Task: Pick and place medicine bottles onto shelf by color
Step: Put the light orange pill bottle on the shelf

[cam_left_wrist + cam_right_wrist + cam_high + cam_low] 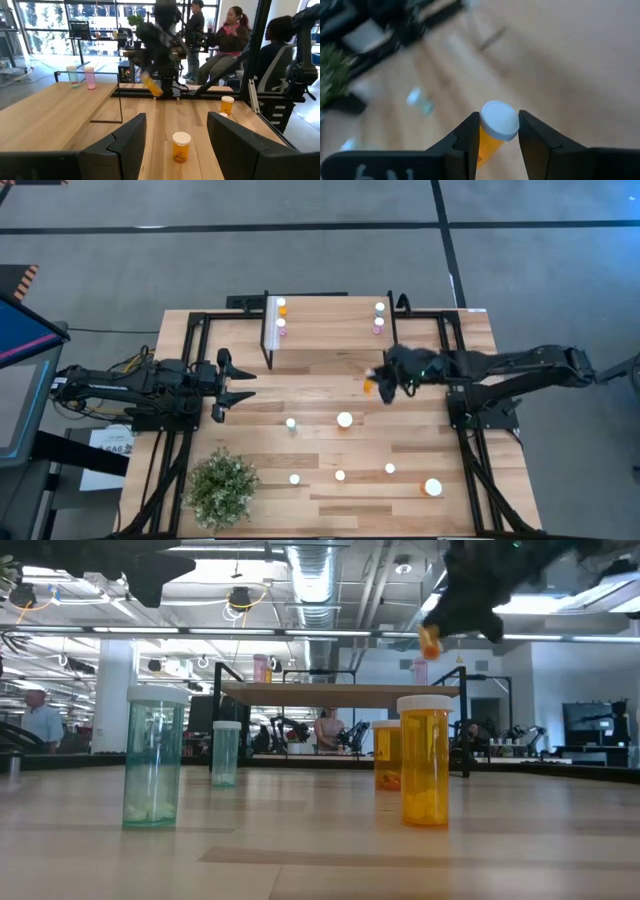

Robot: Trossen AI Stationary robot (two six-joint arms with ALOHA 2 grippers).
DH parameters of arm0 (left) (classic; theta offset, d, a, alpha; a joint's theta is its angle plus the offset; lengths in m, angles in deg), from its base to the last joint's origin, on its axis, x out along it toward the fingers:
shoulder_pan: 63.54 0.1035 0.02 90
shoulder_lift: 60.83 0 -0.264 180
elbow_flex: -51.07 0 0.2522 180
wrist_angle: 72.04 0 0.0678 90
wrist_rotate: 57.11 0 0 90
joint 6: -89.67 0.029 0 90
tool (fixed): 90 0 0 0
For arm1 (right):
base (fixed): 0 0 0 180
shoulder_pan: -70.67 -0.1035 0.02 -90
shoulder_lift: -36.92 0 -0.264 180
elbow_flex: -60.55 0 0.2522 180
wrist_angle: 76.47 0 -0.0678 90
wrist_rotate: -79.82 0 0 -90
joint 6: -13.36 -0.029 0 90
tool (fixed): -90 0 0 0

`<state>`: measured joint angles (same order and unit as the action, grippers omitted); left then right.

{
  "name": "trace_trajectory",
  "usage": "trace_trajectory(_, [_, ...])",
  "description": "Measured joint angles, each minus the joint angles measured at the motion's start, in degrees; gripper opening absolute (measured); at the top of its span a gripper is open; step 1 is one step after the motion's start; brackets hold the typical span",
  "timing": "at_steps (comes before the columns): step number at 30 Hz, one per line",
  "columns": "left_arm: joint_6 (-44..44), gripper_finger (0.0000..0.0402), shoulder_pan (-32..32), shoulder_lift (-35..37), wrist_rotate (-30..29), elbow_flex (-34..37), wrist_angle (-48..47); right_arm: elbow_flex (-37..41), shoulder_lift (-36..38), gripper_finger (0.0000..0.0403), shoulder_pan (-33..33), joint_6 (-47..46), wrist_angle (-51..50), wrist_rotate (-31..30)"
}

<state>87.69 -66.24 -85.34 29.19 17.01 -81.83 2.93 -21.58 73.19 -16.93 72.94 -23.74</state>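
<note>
The right gripper (499,131) is clamped on an orange bottle (492,131), its two dark, smooth fingers (465,140) pinching the translucent cylinder just under the round white cap. In the high view that gripper (385,383) sits a little toward 2 o'clock from the table's middle, just off the shelf's (330,320) near edge, with the orange bottle (369,386) poking out on its 9 o'clock side. The right arm (520,365) reaches in from 3 o'clock, stretched nearly flat. The low view shows the bottle (430,640) lifted, tilted in the air above the light-wood shelf top (340,693), which stands on thin black legs. The left gripper (232,381) waits at the 9 o'clock edge with its fingers (127,142) half open. On the shelf, small bottles stand in two pairs at its 9 and 3 o'clock ends. Other bottles stand upright on the grained wooden table (240,430) toward 6 o'clock, and a bushy potted plant (222,488) sits at 7 o'clock.
</note>
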Motion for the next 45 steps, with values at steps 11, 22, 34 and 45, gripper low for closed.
trace_trajectory(11, [0.44,0.0199,0.00,0.02,0.00,0.00,0.55,-7.84,-1.91,0.0134,12.90,23.22,16.27,-4.62])
trace_trajectory(22, [0.70,0.0199,-0.02,0.02,-0.06,0.00,0.66,-17.50,-17.26,0.0134,23.56,29.53,15.99,-1.35])
trace_trajectory(34, [0.70,0.0199,-0.02,0.02,-0.14,0.00,0.48,-21.39,-28.59,0.0134,27.69,32.54,15.87,-1.27])
trace_trajectory(45, [0.70,0.0199,-0.01,0.02,-0.17,0.00,0.46,-21.77,-32.72,0.0134,28.22,34.99,15.95,-1.34])
